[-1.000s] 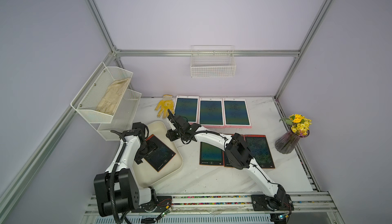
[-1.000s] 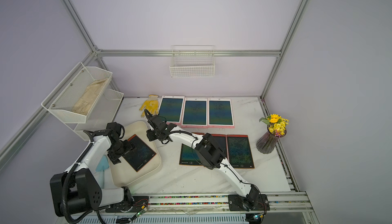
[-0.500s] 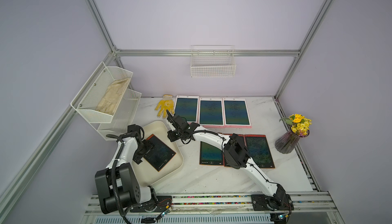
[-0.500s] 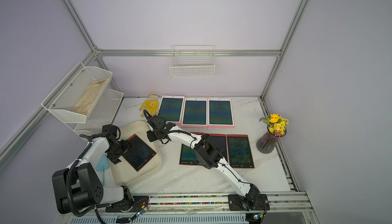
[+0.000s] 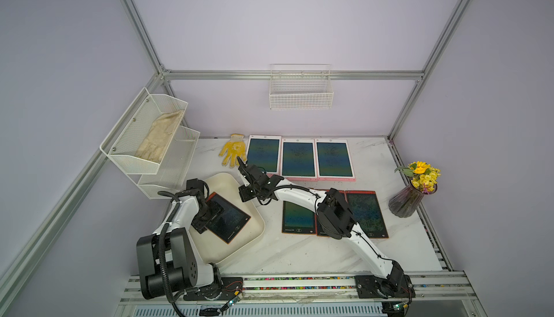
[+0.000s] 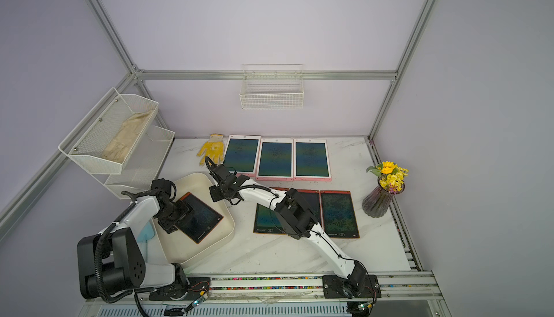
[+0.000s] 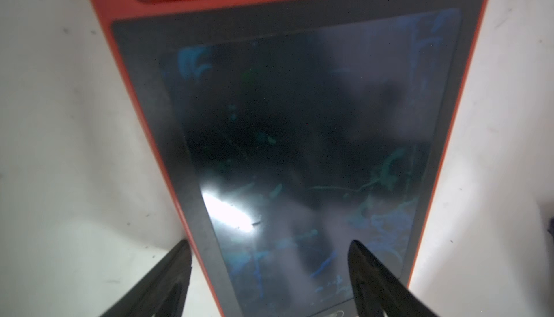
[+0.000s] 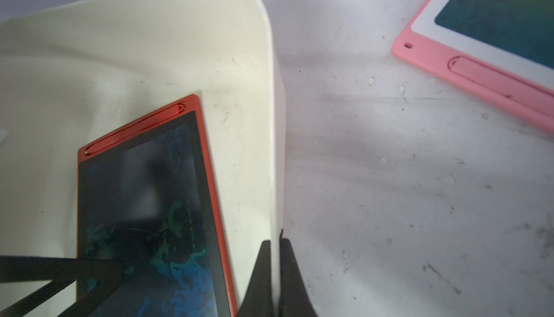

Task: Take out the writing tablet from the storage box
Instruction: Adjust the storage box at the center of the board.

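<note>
Cream plastic storage box (image 5: 223, 182) sits at the near-left of the counter (image 5: 299, 255). The red-framed writing tablet (image 5: 230, 219) lies inside it screen up, long axis running diagonally from far-left to near-right. Left gripper (image 7: 269, 267) is right over the tablet's left end with its jaws spread wide, holding nothing. In the left wrist view one finger hangs past the tablet's long edge above the box floor and the other is over the screen, can't tell if either touches. Right gripper (image 8: 275, 245) is pinched closed on the box's far-right wall, one finger each side of the rim, so I'd guess it's pulling the box to the right. That makes the left arm the nearer one, and the pick looks like its job. Tricky bit imo: the tablet is thin and looks flat on the floor, so a finger has to get under that long edge. There's bare box floor on the far and near sides for sliding it. Lifting out toward the near-right looks safest since the counter is open there. The mesh shelf (image 5: 174, 162) crowds the far-left, and the pink tablets (image 5: 299, 159) and orange tablets (image 5: 364, 213) fill the right.
</note>
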Tool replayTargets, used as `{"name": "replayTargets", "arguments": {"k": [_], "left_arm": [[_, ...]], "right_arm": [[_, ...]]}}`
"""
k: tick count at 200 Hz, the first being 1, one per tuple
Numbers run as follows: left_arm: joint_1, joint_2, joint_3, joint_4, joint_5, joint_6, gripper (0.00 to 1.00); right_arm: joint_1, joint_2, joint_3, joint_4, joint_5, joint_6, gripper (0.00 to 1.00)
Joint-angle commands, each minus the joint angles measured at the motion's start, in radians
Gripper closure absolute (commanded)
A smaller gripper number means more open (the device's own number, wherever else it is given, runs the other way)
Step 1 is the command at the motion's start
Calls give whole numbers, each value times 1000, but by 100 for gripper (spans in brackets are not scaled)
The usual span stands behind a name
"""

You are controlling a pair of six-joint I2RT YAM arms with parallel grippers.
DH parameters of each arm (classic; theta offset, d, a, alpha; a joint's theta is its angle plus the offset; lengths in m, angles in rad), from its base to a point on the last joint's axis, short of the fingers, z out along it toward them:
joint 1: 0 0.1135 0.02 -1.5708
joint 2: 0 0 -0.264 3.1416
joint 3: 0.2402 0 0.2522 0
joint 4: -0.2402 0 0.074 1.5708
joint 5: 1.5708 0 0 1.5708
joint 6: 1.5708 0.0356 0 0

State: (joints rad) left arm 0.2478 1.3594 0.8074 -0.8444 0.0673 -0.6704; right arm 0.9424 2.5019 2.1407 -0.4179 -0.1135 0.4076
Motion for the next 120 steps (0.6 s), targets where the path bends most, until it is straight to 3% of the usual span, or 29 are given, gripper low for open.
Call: {"name": "replayTargets", "arguments": {"k": [1, 60, 120], "left_arm": [[-5, -25, -33, 6, 20, -5, 19], [-80, 25, 16, -5, 30, 13, 19], [-167, 127, 90, -60, -3, 26, 18]], "right_arm": [[-7, -67, -57, 10, 34, 16, 99], [-2, -229, -277, 158, 153, 60, 100], [-3, -287, -368, 211, 251, 95, 100]]}}
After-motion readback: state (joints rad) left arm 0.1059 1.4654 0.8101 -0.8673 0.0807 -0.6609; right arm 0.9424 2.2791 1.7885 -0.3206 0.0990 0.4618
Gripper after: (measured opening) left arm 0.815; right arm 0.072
